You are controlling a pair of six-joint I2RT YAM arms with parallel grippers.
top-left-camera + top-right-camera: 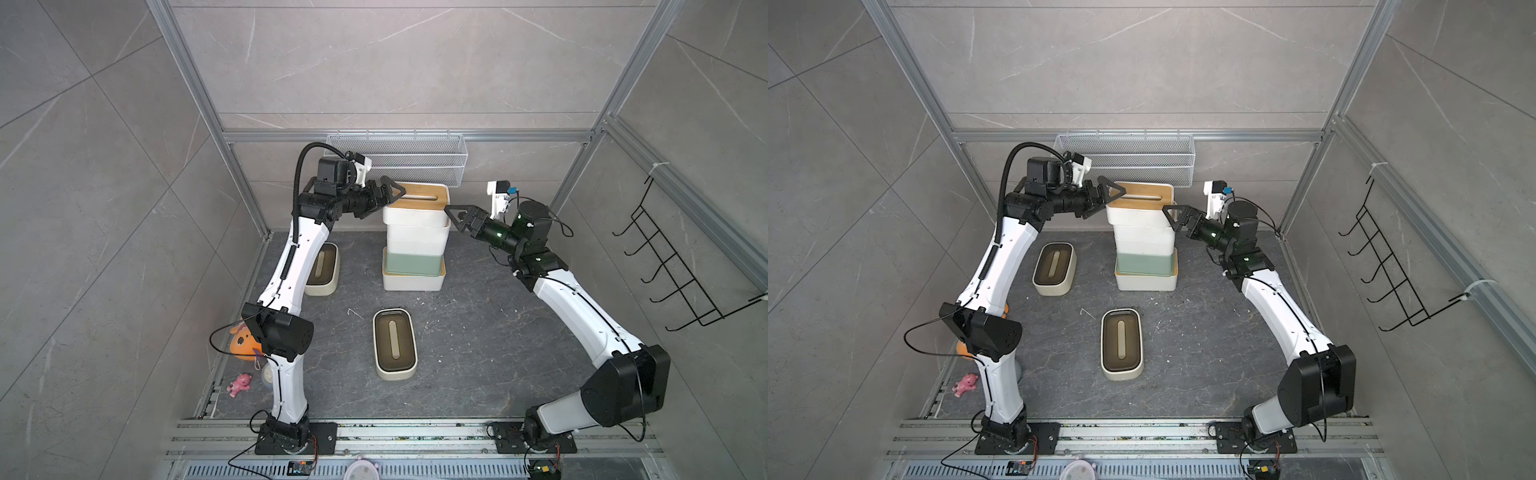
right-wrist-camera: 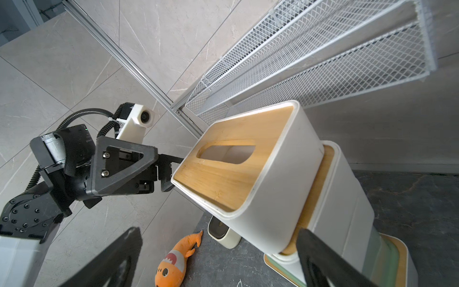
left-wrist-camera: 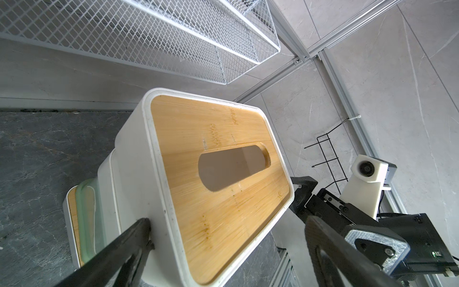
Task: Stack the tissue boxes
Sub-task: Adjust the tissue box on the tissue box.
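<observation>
Upper centre: white bamboo-lidded tissue box (image 1: 419, 198) crowning stack (image 1: 413, 245), skewed; left gripper (image 1: 384, 203) and right gripper (image 1: 453, 218) splayed, empty; best withdrawn without nudging.

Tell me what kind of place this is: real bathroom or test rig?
Probably a mock bathroom test cell: tile-look wall panels in an aluminium frame, a wire mesh basket and hook rack hung up.
</observation>
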